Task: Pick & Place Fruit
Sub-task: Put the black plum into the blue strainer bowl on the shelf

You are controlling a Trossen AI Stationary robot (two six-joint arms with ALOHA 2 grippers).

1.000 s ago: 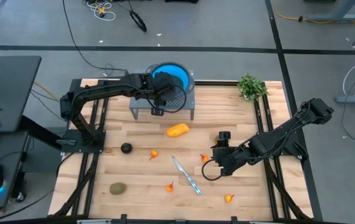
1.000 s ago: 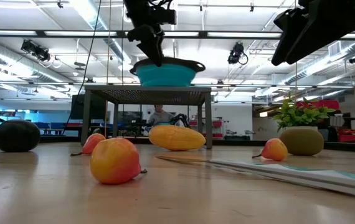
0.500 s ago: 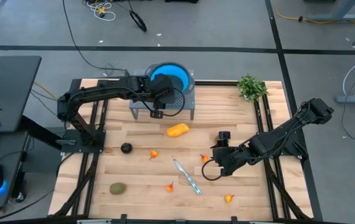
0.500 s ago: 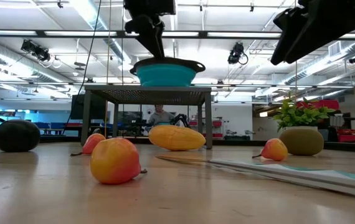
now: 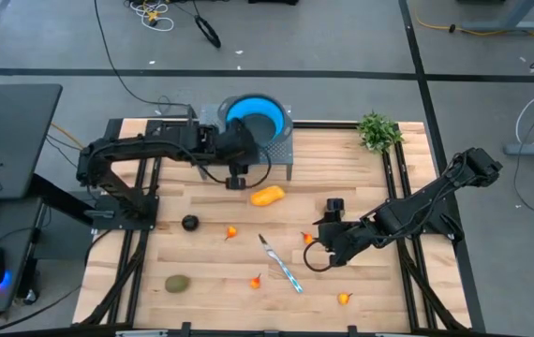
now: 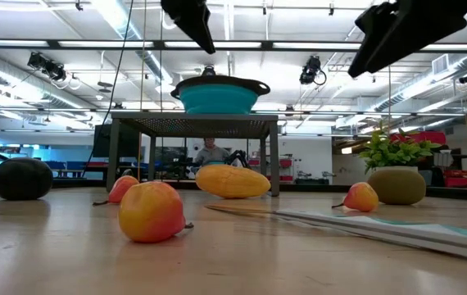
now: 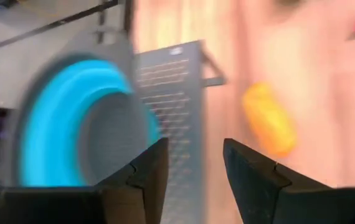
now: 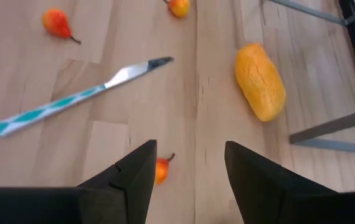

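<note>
High view
- table (image 5: 201, 262): light wood, carrying both arms and the scattered fruit.
- left fingers (image 5: 236, 178): over the front edge of a small grey stand (image 5: 286, 159); empty, as far as this view shows.
- bowl (image 5: 254, 113): blue, on top of the stand at the far edge.
- mango (image 5: 267, 196): yellow-orange, on the table just in front of the stand, near the left fingers.
- dark ball (image 5: 189, 223): left of centre.
- green oval (image 5: 177, 283): near the front left.
- small orange pieces: one (image 5: 232, 232) beside the ball, one (image 5: 255, 280) by the knife, one (image 5: 344, 299) at the front right, one (image 5: 307, 238) next to the right arm.
- knife (image 5: 280, 263): mid-table, lying diagonally.
- right fingers (image 5: 316, 245): well above the table, right of the knife.
- plant (image 5: 378, 130): far right corner.

Low view
- fruit: mango in front of the stand, ball at far left, a second green oval (image 6: 396, 185) by the plant.
- arms: both above the table, clear of the fruit.

Left wrist view
- fingers: partly open, nothing between them; bowl and stand ahead, mango off to one side.

Right wrist view
- fingers: apart and empty; a small orange piece lies on the table just by one finger, knife and mango farther on.
</note>
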